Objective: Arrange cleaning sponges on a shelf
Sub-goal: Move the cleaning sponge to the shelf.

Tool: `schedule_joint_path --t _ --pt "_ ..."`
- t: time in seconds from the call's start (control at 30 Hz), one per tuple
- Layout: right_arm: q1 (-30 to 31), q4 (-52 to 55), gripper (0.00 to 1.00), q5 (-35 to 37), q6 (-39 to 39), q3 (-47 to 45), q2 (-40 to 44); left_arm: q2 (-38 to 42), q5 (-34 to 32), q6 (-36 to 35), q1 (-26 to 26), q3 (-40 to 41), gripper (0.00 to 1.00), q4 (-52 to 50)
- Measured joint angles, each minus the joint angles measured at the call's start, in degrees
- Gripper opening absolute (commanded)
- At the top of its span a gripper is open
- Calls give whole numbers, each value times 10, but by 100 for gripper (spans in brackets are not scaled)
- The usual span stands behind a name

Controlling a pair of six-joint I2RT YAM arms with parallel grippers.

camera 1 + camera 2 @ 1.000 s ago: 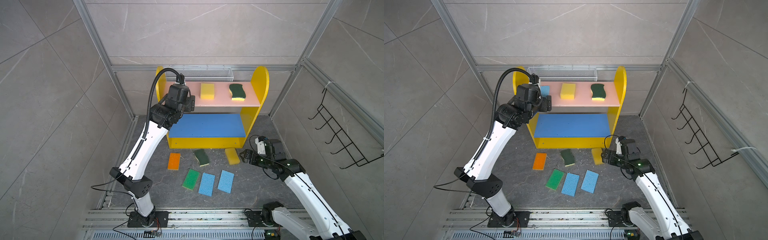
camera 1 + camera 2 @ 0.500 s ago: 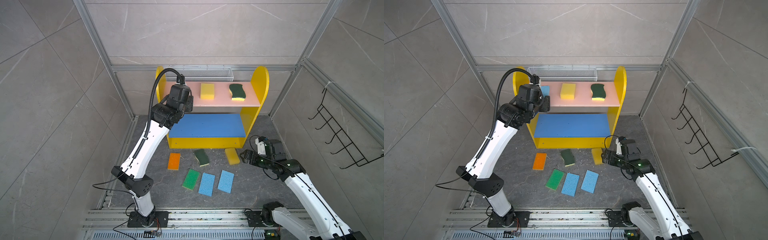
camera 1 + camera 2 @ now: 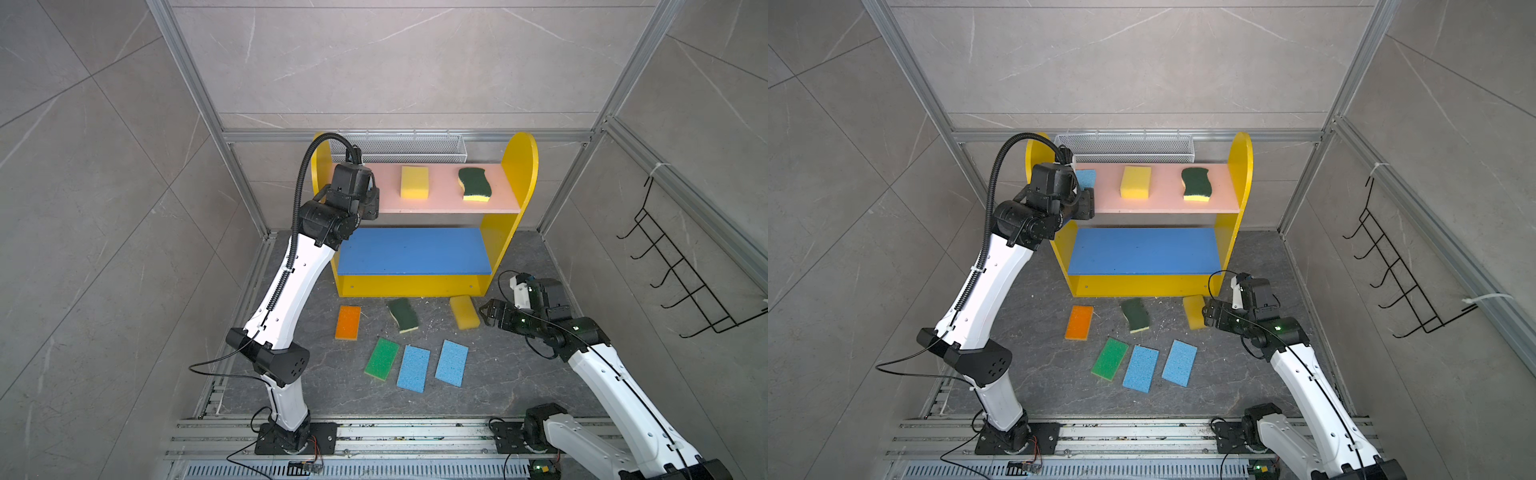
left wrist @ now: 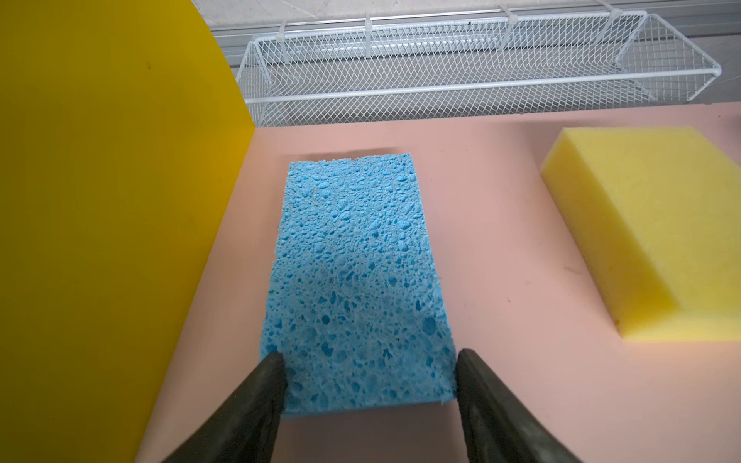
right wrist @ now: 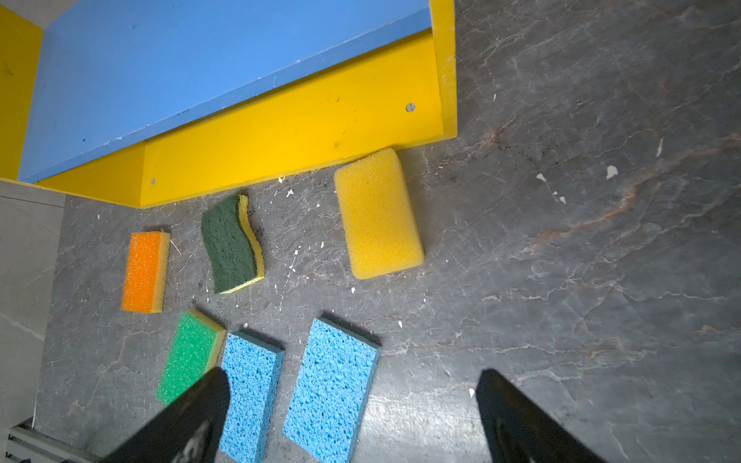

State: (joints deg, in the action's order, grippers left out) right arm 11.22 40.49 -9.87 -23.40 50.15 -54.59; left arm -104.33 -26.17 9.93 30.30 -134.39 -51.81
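Lying flat on the shelf's (image 3: 519, 166) pink board (image 4: 501, 248): blue sponge (image 4: 353, 280), left hand (image 4: 369, 356) just narrowed onto its near end, third shelved; right hand (image 5: 353, 377) gapes empty beside six sponges (image 3: 381, 358) on the bench (image 3: 519, 374).

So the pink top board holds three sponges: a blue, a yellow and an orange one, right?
Not orange: the third one is a wavy dark-green sponge, beside the yellow sponge and the blue sponge on the pink board, as a top view shows.
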Motion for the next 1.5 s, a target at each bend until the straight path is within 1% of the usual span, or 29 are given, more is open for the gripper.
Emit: schedule_joint_path --t 0.33,0.87,0.97,1.3,1.5 --pt "0 0 98 0 -2 0 -5 -9 29 0 -15 -6 70 2" --pt "0 0 98 0 -2 0 -5 -11 78 0 -18 -14 71 14" --pt "0 0 98 0 -2 0 -5 -2 88 1 -15 0 72 25" --pt "0 0 98 0 -6 0 -5 46 87 0 16 15 73 38" --pt "0 0 98 -1 -10 0 -5 68 79 -1 15 26 73 42"
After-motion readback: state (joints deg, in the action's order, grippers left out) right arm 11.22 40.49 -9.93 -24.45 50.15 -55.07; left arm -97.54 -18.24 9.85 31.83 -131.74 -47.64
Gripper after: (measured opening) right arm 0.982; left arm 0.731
